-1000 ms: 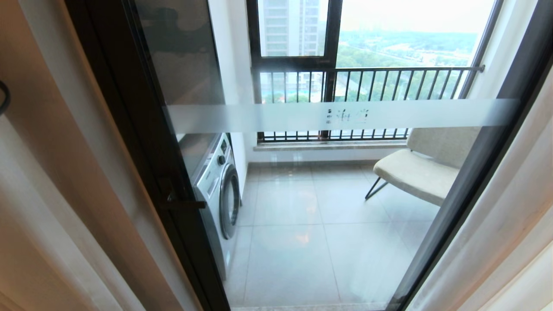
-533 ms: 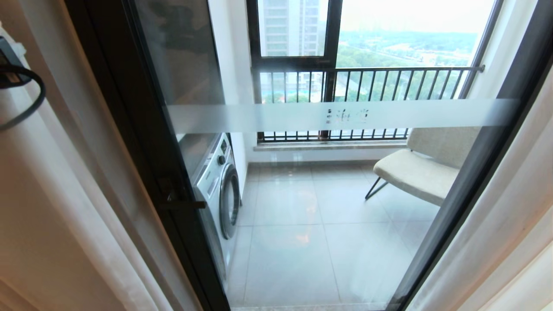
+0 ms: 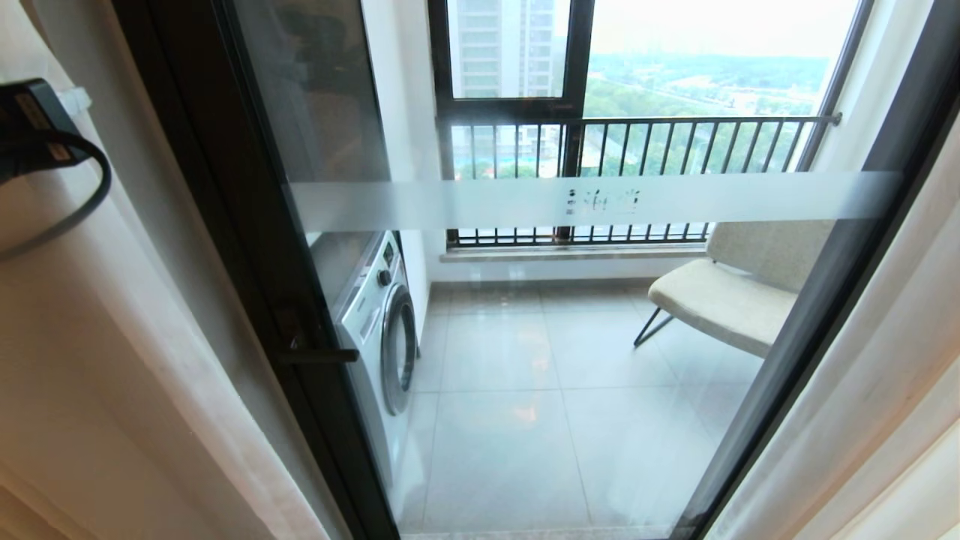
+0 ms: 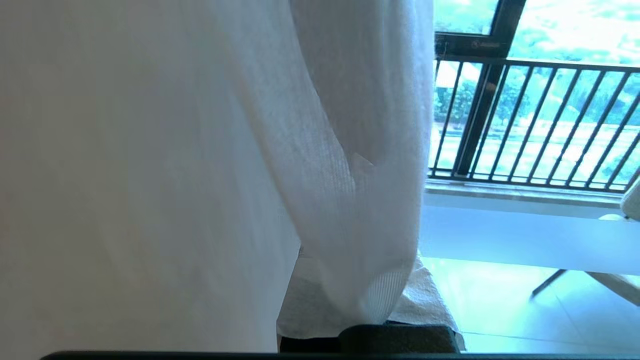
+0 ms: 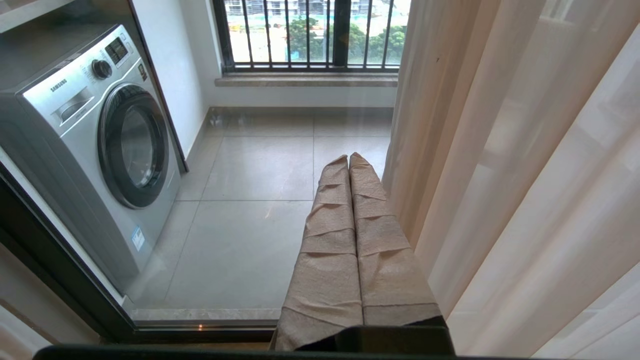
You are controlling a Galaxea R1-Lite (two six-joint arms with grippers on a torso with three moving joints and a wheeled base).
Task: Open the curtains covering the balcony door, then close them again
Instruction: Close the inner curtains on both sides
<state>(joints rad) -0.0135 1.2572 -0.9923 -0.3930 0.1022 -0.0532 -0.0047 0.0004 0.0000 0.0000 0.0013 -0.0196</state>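
Curtains [image 4: 320,165] draped over left gripper [image 4: 350,305] fingers, hiding them.

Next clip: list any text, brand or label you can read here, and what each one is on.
"SAMSUNG": on the washing machine, on its front panel by the dial.
Frosted band on the balcony door: small dark characters, too small to read.
Sticker low on the washer's front: print too small to read.

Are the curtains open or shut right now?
Open. The curtains hang bunched at both sides, and the glass door between them is uncovered, showing the balcony.
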